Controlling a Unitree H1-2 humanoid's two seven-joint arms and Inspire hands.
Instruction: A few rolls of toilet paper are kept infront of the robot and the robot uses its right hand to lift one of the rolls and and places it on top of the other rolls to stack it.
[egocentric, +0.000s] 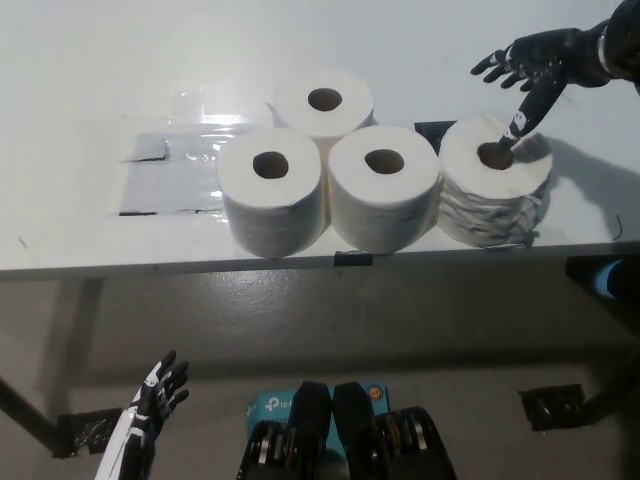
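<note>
White surface (90, 230) above grey concrete floor (300, 320). Four toilet paper rolls (385, 195) upright, cores vertical. Right hand (535, 70) splayed, empty, one digit dipping into wrapped roll (495, 190), rightmost. Left hand (155, 395) low, spread.

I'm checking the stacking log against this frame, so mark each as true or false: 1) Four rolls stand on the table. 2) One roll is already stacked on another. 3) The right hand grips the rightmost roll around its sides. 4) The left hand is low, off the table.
1) True: four rolls stand on the table.
2) False: none is stacked yet.
3) False: the right hand is open, one finger pointing into the core of the rightmost roll.
4) True: the left hand hangs below the table edge.
</note>
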